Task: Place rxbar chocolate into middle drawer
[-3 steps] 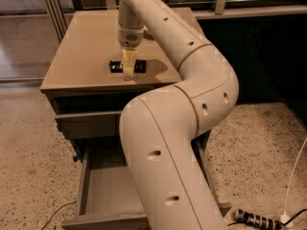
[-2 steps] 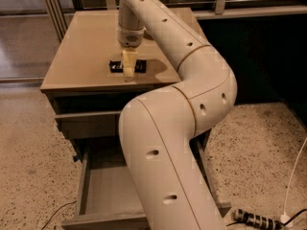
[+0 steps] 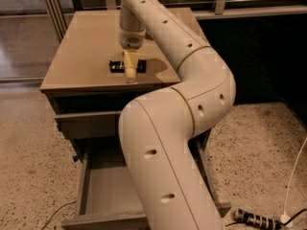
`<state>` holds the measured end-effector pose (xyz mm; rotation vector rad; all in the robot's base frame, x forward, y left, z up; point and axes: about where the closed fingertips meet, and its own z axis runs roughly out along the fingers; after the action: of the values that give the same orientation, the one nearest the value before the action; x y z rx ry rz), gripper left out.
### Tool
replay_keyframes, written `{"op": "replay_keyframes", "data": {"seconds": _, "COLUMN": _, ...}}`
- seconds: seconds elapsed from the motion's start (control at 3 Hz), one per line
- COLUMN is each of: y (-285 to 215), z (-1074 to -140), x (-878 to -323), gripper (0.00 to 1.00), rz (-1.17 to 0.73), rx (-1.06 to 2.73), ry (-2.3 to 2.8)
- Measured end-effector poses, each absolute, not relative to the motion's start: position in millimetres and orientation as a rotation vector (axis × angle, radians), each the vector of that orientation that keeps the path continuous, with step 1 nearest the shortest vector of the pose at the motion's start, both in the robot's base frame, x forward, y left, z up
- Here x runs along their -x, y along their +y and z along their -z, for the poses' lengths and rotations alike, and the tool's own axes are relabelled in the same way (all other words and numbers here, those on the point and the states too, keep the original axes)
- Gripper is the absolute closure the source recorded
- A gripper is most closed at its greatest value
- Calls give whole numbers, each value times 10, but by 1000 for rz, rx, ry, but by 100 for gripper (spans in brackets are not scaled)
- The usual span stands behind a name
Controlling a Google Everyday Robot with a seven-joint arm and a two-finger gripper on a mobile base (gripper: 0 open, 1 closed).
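The rxbar chocolate (image 3: 115,66), a flat black bar with white lettering, lies on the cabinet top (image 3: 86,47) near its front edge. My gripper (image 3: 130,74) points straight down over the middle of the bar and hides its centre, while both ends of the bar stick out to left and right. Low in the camera view the middle drawer (image 3: 108,193) is pulled out, its grey floor bare. My own arm covers the drawer's right half.
A shut grey drawer front (image 3: 86,124) sits just under the cabinet top. My thick cream arm (image 3: 187,128) bends in front of the cabinet's right side. Cables and a power strip (image 3: 256,219) lie on the speckled floor at lower right. A dark wall stands behind.
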<state>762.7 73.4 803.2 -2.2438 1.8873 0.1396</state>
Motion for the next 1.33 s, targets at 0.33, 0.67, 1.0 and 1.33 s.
{"op": "replay_keyframes", "data": {"seconds": 0.33, "y": 664, "z": -8088, "x": -7619, "gripper": 0, "rz": -147, "rx": 2226, "ry": 1891}}
{"op": "replay_keyframes", "data": {"seconds": 0.67, "y": 603, "z": -8177, "x": -7575, "gripper": 0, "rz": -154, "rx": 2222, "ry": 1884}}
{"op": "replay_keyframes", "data": {"seconds": 1.0, "y": 576, "z": -8242, "x": -7521, "gripper": 0, "rz": -161, "rx": 2229, "ry": 1875}}
{"op": "replay_keyframes", "data": {"seconds": 1.33, "y": 586, "z": -8256, "x": -7458, "gripper": 0, "rz": -188, "rx": 2242, "ry": 1863}}
